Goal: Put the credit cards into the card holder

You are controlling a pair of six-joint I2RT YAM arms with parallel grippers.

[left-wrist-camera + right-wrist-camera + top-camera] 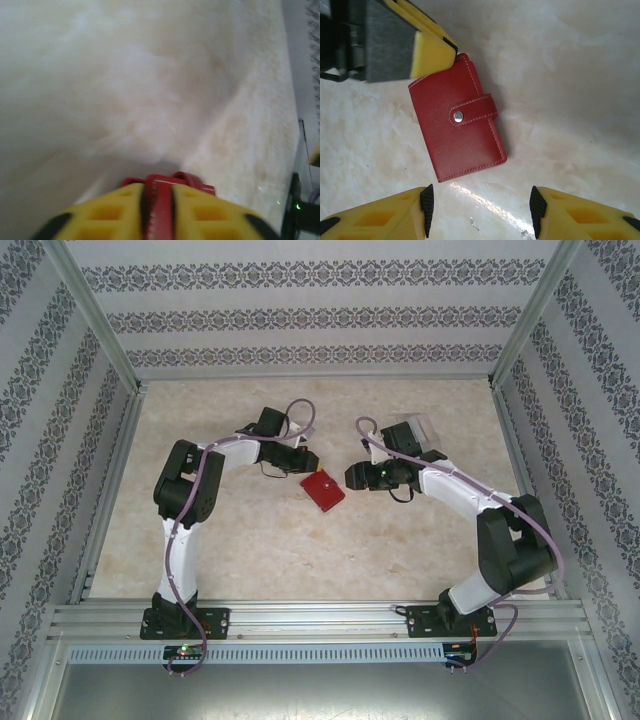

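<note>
1. Since the arms are bolted at the near edge, the closest stretch of the table (260,560) lies bare, and the work happens around its middle.
2. Next comes the wallet (457,130), lying closed with its red outer face up, midway between the two arms. Its strap (472,110) is pressed down on the snap stud (458,116), so in my judgement no card can go in until that flap is undone and the wallet is spread open.
3. Just beside the wallet, on the right arm's side, the right pincer (481,205) has its yellow fingers well apart and grips nothing. The fingers stop short of the wallet, above bare table. That looks like a stance for reaching the strap or a free edge while the other arm steadies things.
4. Slightly farther back, the left pincer (159,194) is clamped on the wallet. From its own wrist, a red edge runs between the two yellow pads. From the right wrist, one pad sits on the wallet's far corner. Most likely this hold serves as an anchor, so that the wallet does not slide when the strap is pulled. Whether that corner is raised off the table I cannot tell.
5. Farther away, behind the right arm's wrist, a pale see-through patch on the table seems to be the cards (413,428), well apart from the wallet. They are too small and faint to count.
</note>
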